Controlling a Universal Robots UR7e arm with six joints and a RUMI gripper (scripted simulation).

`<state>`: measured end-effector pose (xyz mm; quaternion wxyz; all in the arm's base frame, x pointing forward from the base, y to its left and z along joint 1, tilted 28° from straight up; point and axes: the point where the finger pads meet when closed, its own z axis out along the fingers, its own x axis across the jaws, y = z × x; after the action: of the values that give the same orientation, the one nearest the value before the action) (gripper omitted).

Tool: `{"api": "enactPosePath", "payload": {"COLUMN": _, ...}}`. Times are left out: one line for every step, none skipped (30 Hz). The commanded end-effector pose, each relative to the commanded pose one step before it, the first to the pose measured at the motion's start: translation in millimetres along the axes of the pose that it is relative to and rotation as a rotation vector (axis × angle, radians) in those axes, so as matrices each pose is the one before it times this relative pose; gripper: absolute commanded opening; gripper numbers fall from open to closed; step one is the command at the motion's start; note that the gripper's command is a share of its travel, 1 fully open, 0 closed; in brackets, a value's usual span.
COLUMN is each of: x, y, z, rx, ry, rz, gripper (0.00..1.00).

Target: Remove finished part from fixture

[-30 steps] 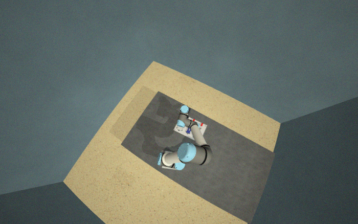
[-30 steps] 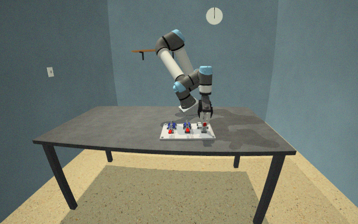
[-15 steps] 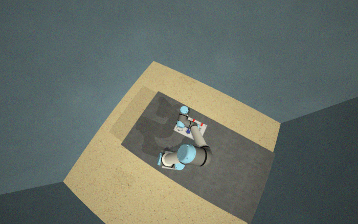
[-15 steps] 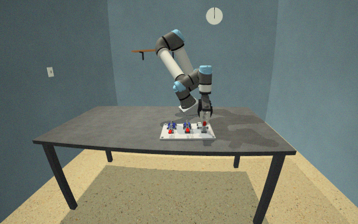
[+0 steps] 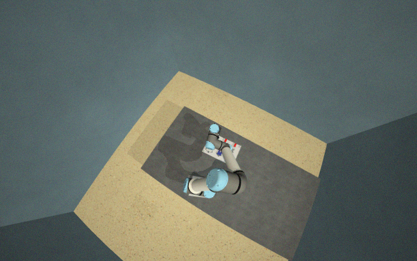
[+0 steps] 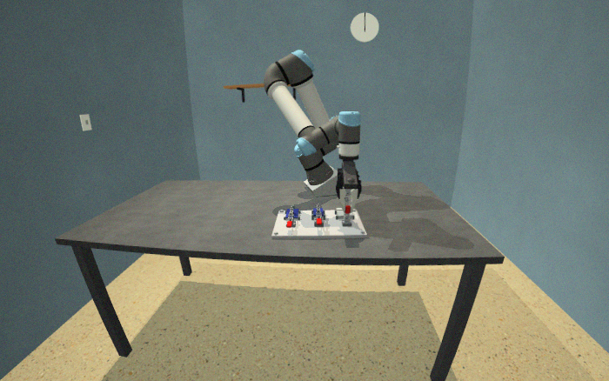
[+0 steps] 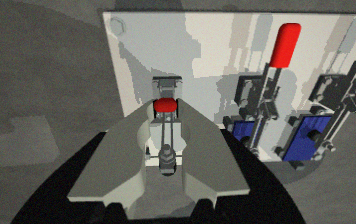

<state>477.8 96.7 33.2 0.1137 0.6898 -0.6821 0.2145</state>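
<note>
On the table [image 6: 179, 215]: a white fixture plate [image 6: 280, 233] is lying with three clamp stations in a row, and the arm is reaching straight down over the end station
Pincer [image 7: 165, 117]: it is pressing together on the red-tipped clamp lever [image 7: 165, 105] of that end station, pinching it between the two pale fingers
Finished part [image 6: 346, 220]: a small grey piece is sitting in the fixture under that lever, not yet out; its slot is too small to make out
Blue blanks [image 7: 243, 129]: both are sitting in the two neighbouring stations, each under its own clamp
Step in hand: judging by the grip, the arm is working the lever to release the grey part
Next move: it is probably calling for letting go of the lever, then taking the part itself and lifting it clear
Wrist view: this is showing the pinch on the lever close up
Side view: this is showing free table beside the plate for laying the part flat
Top view: the arm is hiding the end station
</note>
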Motion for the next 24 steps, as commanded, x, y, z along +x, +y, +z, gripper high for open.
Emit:
{"api": "enactPosePath", "payload": {"x": -0.69, "y": 5.22, "z": 1.58, "rx": -0.00546, "ry": 0.00096, "rz": -0.00356, "gripper": 0.00}}
{"api": "enactPosePath", "payload": {"x": 0.00, "y": 0.17, "z": 0.01, "rx": -0.00002, "ry": 0.00001, "rz": -0.00001, "gripper": 0.00}}
{"api": "enactPosePath", "payload": {"x": 0.00, "y": 0.16, "z": 0.03, "rx": -0.00006, "ry": 0.00001, "rz": -0.00002, "gripper": 0.00}}
{"api": "enactPosePath", "payload": {"x": -0.01, "y": 0.15, "z": 0.04, "rx": -0.00009, "ry": 0.00002, "rz": -0.00003, "gripper": 0.00}}
{"api": "enactPosePath", "payload": {"x": -0.01, "y": 0.14, "z": 0.05, "rx": -0.00010, "ry": 0.00002, "rz": -0.00004, "gripper": 0.00}}
{"api": "enactPosePath", "payload": {"x": -0.01, "y": 0.12, "z": 0.05, "rx": -0.00011, "ry": 0.00002, "rz": -0.00004, "gripper": 0.00}}
{"api": "enactPosePath", "payload": {"x": -0.01, "y": 0.11, "z": 0.05, "rx": -0.00010, "ry": 0.00002, "rz": -0.00004, "gripper": 0.00}}
{"api": "enactPosePath", "payload": {"x": -0.01, "y": 0.09, "z": 0.04, "rx": -0.00010, "ry": 0.00002, "rz": -0.00004, "gripper": 0.00}}
{"api": "enactPosePath", "payload": {"x": -0.01, "y": 0.08, "z": 0.04, "rx": -0.00009, "ry": 0.00002, "rz": -0.00003, "gripper": 0.00}}
{"api": "enactPosePath", "payload": {"x": -0.01, "y": 0.07, "z": 0.03, "rx": -0.00008, "ry": 0.00002, "rz": -0.00003, "gripper": 0.00}}
{"api": "enactPosePath", "payload": {"x": 0.00, "y": 0.00, "z": 0.00, "rx": 0.00000, "ry": 0.00000, "rz": 0.00000, "gripper": 0.00}}
{"api": "enactPosePath", "payload": {"x": 0.00, "y": 0.00, "z": 0.00, "rx": 0.00000, "ry": 0.00000, "rz": 0.00000, "gripper": 0.00}}
{"api": "enactPosePath", "payload": {"x": -0.02, "y": 0.09, "z": 0.10, "rx": -0.00025, "ry": 0.00005, "rz": -0.00010, "gripper": 0.00}}
{"api": "enactPosePath", "payload": {"x": 0.00, "y": 0.04, "z": 0.01, "rx": -0.00002, "ry": 0.00000, "rz": -0.00001, "gripper": 0.00}}
{"api": "enactPosePath", "payload": {"x": 0.00, "y": 0.03, "z": 0.00, "rx": -0.00001, "ry": 0.00000, "rz": -0.00001, "gripper": 0.00}}
{"api": "enactPosePath", "payload": {"x": 0.00, "y": 0.02, "z": 0.00, "rx": 0.00000, "ry": 0.00000, "rz": -0.00001, "gripper": 0.00}}
{"api": "enactPosePath", "payload": {"x": 0.00, "y": 0.01, "z": 0.00, "rx": -0.00001, "ry": 0.00000, "rz": -0.00001, "gripper": 0.00}}
{"api": "enactPosePath", "payload": {"x": 0.00, "y": 0.01, "z": 0.00, "rx": -0.00001, "ry": 0.00000, "rz": -0.00001, "gripper": 0.00}}
{"api": "enactPosePath", "payload": {"x": 0.00, "y": 0.01, "z": 0.01, "rx": -0.00002, "ry": 0.00000, "rz": -0.00001, "gripper": 0.00}}
{"api": "enactPosePath", "payload": {"x": 0.00, "y": 0.00, "z": 0.01, "rx": -0.00002, "ry": 0.00000, "rz": -0.00001, "gripper": 0.00}}
{"api": "enactPosePath", "payload": {"x": 0.00, "y": 0.00, "z": 0.01, "rx": -0.00002, "ry": 0.00000, "rz": -0.00001, "gripper": 0.00}}
{"api": "enactPosePath", "payload": {"x": 0.03, "y": 0.25, "z": 0.08, "rx": -0.00034, "ry": 0.00007, "rz": -0.00005, "gripper": 0.00}}
{"api": "enactPosePath", "payload": {"x": 0.03, "y": 0.26, "z": 0.09, "rx": -0.00035, "ry": 0.00007, "rz": -0.00005, "gripper": 0.00}}
{"api": "enactPosePath", "payload": {"x": 0.03, "y": 0.25, "z": 0.09, "rx": -0.00035, "ry": 0.00007, "rz": -0.00006, "gripper": 0.00}}
